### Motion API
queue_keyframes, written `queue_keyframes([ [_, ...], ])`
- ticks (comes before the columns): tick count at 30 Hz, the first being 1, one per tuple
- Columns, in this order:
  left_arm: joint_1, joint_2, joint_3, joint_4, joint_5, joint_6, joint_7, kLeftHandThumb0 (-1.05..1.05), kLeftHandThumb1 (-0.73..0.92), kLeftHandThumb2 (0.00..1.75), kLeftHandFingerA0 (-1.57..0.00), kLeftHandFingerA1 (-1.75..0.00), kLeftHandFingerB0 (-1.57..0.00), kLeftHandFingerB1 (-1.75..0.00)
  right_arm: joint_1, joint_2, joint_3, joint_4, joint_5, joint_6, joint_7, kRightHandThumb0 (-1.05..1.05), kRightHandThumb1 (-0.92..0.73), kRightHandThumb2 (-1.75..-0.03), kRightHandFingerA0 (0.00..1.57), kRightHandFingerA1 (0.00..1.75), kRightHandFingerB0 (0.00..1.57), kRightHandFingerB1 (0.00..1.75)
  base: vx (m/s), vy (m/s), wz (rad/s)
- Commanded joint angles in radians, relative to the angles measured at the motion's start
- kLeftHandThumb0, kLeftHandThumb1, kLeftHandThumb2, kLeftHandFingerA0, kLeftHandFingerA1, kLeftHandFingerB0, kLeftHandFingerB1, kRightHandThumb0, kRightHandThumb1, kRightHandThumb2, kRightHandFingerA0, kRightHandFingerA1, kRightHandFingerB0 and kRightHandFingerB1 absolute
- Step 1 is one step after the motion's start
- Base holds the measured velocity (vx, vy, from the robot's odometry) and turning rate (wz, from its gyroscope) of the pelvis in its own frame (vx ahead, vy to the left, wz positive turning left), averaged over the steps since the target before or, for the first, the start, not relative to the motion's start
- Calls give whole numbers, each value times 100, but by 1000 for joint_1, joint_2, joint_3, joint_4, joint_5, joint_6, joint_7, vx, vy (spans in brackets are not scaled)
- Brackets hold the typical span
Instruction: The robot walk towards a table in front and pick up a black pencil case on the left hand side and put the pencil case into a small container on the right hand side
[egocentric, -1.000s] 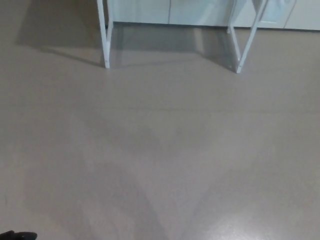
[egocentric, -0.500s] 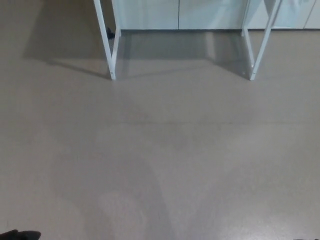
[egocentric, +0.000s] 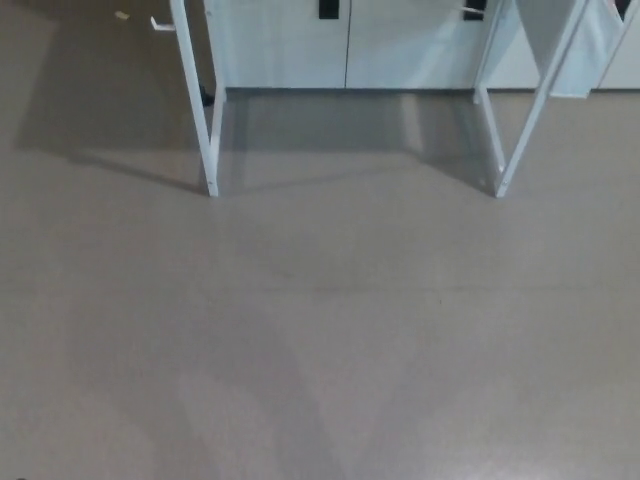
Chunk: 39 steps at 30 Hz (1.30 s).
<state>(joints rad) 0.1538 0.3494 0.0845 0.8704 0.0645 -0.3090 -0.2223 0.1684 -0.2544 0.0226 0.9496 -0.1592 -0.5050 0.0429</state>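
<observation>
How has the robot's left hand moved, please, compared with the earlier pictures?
Cannot tell. No hand shows now, and the white table legs have slid down the picture, so the camera itself has shifted; the hand may merely have left the view.

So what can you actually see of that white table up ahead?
Only the table's legs show; the top lies above the picture's edge. They are slim white bars, probably painted metal. The left leg and right leg each slant down to the grey-brown floor, with another bar behind each. They stand on the floor and cast soft shadows to the left. Pale cabinets stand behind. A white hook sticks out from the left leg.
</observation>
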Motion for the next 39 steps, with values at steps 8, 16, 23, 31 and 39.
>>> queue_keyframes([
  [8, 7, 7, -5, 3, 3, -19, 8, -32, 45, 54, -70, -42, -51, -37, 7, -15, 1, 5, -4, -5, -13, -38, -55, -57, 67, 51, 53, 40, 265, -131, 11],
  [16, -20, 8, -1, 23, -9, -18, -5, -41, 37, 67, -64, -52, -47, -46, -18, -14, -3, 23, 12, -11, 10, -37, -56, -58, 67, 52, 55, 42, 221, -76, 1],
  [23, -19, 3, 3, 25, -16, -13, -11, -40, 37, 67, -65, -52, -46, -46, -17, -12, -6, 34, 14, -22, 9, -35, -56, -57, 70, 54, 57, 43, 213, 181, -21],
  [31, -26, 3, 5, 34, -17, -20, -12, -39, 37, 67, -65, -52, -47, -46, -18, -11, -6, 31, 12, -16, 2, -38, -57, -57, 72, 55, 58, 42, 170, 51, 8],
  [39, -31, 12, -4, 38, -6, -34, -12, -41, 37, 68, -63, -52, -46, -46, -19, -9, -16, 39, 27, -26, 17, -37, -57, -57, 72, 56, 58, 43, 186, -222, 4],
])
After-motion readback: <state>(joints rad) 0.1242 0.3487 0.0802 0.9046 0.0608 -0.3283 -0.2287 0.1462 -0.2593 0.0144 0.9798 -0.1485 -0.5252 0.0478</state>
